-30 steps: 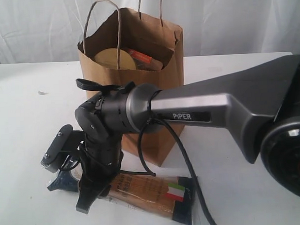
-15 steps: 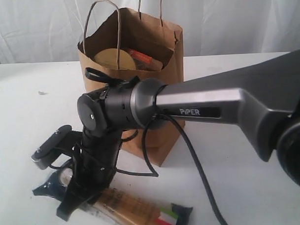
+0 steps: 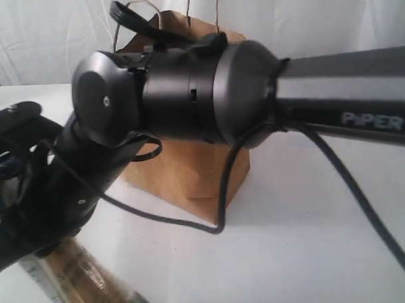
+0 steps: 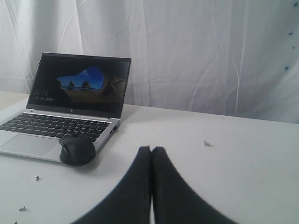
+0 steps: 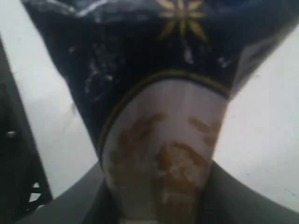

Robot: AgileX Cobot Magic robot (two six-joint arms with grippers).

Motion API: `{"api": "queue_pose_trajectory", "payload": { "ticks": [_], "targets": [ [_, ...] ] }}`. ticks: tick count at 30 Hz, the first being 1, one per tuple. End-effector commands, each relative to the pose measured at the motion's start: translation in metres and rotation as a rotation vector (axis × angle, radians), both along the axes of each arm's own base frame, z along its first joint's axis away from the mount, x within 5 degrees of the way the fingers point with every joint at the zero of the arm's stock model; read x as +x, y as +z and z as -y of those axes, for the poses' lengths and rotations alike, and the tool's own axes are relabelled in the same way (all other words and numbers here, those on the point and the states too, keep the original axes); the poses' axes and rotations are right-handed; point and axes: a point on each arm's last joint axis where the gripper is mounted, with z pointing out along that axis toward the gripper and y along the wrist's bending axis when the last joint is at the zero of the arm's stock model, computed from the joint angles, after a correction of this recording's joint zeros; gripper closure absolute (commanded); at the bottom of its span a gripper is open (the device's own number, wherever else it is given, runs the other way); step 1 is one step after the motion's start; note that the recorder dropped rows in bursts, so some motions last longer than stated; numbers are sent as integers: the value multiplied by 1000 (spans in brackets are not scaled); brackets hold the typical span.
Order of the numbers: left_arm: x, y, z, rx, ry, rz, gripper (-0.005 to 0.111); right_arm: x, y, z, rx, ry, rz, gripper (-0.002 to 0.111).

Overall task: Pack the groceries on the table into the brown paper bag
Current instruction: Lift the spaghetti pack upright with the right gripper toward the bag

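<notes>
Right pincer: your right pincer (image 5: 159, 200) is clamped on the long blue-ended spaghetti pack (image 5: 163, 140), one finger on each flank, just short of the dark blue end.
Left pincer: your left pincer (image 4: 151, 151) has its fingers pressed together on nothing, well above the table (image 4: 243, 158), with a laptop (image 4: 70, 102) and a mouse (image 4: 76, 149) near it.
Pack position: in the exterior view its far length runs down and to the right, to the bottom edge left of the middle. I cannot tell whether that end rests on the table or hangs free.
Bag position: the brown paper bag (image 3: 183, 179) stands upright behind the right arm (image 3: 187, 92), which hides its mouth from that camera.
Risk, slip: you hold a long pack near one end. In my judgement the free length will lever against the pinch on any quick swing, and the smooth wrapper could slide out.
Risk, bag strike: the trailing end could catch the bag's wall or handles on the way over and tip or shove the bag.
Risk, entry: a pack this long must go in end first and near upright. Brought in tilted, it may bridge the rim and fall outside.
Risk, cable: the cable (image 3: 220, 191) loops down in front of the bag and could snag its edge.
Risk, sight: with the mouth hidden, you must judge the alignment from the wrist view alone.
</notes>
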Motion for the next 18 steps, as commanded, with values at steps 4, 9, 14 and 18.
{"api": "queue_pose_trajectory", "payload": {
  "ticks": [4,9,14,18],
  "targets": [
    [0,1,1,8,-15,11,107,-66,72,7,137,89,107,108],
    [0,1,1,8,-15,11,107,-76,108,31,164,-10,221,108],
    [0,1,1,8,-15,11,107,-64,146,69,175,-199,422,108],
    [0,1,1,8,-15,11,107,-55,188,112,251,-426,617,108]
  ]
}}
